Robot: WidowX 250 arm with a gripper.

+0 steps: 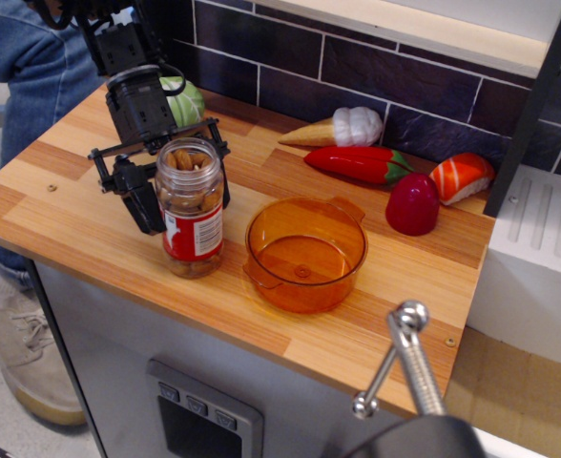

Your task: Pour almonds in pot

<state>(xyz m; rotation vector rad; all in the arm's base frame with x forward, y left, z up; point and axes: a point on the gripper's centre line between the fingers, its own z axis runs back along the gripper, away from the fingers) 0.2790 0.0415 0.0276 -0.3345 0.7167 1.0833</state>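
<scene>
Flanking one jar, one gripper

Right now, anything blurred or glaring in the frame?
In observation.image, the metal handle at the bottom is close and out of focus; the jar, pot and pincer are sharp enough; soft highlights on the pot rim and the chili, no washout; shadows are faint.

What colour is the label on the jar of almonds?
Red with white print; the label shows best in the observation.image view, the only one.
</scene>
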